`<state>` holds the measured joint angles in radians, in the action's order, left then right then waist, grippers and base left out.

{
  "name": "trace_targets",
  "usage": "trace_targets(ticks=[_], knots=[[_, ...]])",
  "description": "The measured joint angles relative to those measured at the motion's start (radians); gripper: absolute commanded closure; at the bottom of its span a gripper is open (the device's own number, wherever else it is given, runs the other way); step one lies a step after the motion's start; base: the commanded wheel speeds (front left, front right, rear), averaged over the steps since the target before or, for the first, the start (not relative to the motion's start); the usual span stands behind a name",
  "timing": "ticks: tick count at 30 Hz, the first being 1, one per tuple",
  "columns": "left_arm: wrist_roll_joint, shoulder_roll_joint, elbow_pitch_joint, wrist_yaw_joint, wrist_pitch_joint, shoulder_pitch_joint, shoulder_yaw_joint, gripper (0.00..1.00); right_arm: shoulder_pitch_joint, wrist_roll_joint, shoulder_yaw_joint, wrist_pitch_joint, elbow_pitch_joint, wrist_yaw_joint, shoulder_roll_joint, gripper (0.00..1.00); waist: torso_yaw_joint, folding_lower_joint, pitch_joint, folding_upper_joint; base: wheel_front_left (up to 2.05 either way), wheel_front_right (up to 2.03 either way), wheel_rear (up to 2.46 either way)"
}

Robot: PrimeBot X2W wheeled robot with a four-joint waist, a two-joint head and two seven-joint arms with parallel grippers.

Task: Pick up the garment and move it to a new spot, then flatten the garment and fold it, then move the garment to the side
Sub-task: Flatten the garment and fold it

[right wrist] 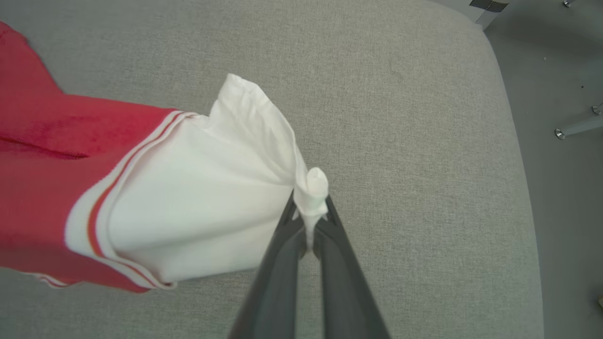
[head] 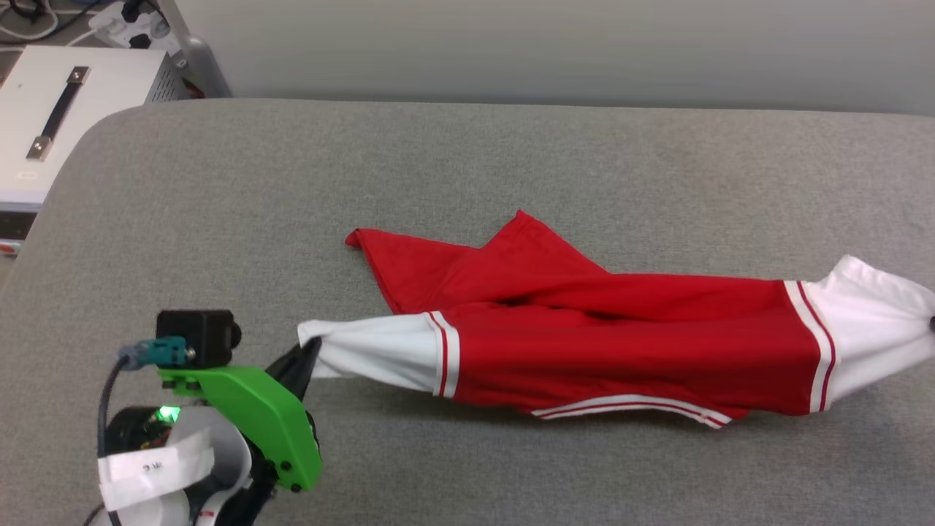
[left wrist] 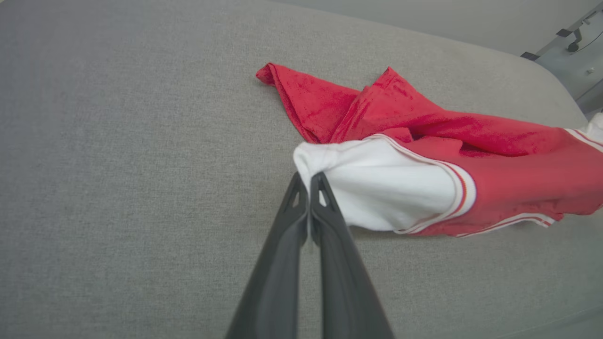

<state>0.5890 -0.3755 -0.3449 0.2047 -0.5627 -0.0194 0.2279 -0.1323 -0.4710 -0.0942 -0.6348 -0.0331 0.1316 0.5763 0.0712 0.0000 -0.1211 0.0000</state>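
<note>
Head view: the jersey [head: 628, 343] is held up by its sleeves over the grey table [head: 467, 161], drawn out in a long band from lower left to the right edge. Its red body is twisted and lapped over itself, with two red corners pointing to the far side. The left gripper [head: 313, 356] is closed on the tip of one white sleeve [head: 372, 351].

Left wrist view: the two dark fingers [left wrist: 289, 235] press together with no gap, and the sleeve's end is bunched at their tips. The hold takes only the very edge of the cloth.

Right wrist view: the right gripper [right wrist: 311, 209] is closed too, nipping a small twist of the other sleeve [right wrist: 202, 197]. A nub of white pokes past the tips. This end is near the table's rounded corner, with floor beyond.

Risks, as I judge them: both holds are thin, so a hard pull apart or a quick lift may draw a sleeve out, most likely the right one. If that end drops, it could slide off the corner. The twist in the body would probably travel to the new spot, because pulling on the sleeves alone will not spread the hem. That would leave lumps to flatten.
</note>
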Motion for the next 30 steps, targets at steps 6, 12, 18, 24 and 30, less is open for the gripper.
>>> trace_targets(ticks=[6,12,18,24,30], knots=[[0.014,-0.045,-0.053,-0.016,-0.004,-0.098,-0.058,1.00,-0.052,-0.047,-0.036,-0.040,0.074,0.000,0.033,1.00,-0.027,0.0000,0.054,0.0000,0.00,0.00,0.00],[0.031,-0.097,-0.095,-0.026,-0.030,-0.264,-0.125,1.00,-0.189,-0.087,-0.058,-0.048,0.143,0.000,0.039,1.00,-0.074,0.0000,0.100,0.0000,0.00,0.00,0.00],[0.030,-0.137,-0.092,-0.041,-0.046,-0.374,-0.160,1.00,-0.324,-0.107,-0.070,-0.044,0.164,0.000,0.040,1.00,-0.108,0.0000,0.115,0.0000,0.00,0.00,0.00],[0.030,-0.164,-0.067,-0.061,-0.031,-0.487,-0.193,1.00,-0.444,-0.107,-0.064,-0.017,0.161,0.001,0.053,1.00,-0.129,0.0000,0.104,0.0000,0.00,0.00,0.00],[0.030,-0.170,-0.022,-0.082,-0.015,-0.586,-0.194,1.00,-0.542,-0.106,-0.040,0.014,0.128,0.001,0.052,1.00,-0.136,0.0000,0.061,0.0000,0.00,0.00,0.00]])
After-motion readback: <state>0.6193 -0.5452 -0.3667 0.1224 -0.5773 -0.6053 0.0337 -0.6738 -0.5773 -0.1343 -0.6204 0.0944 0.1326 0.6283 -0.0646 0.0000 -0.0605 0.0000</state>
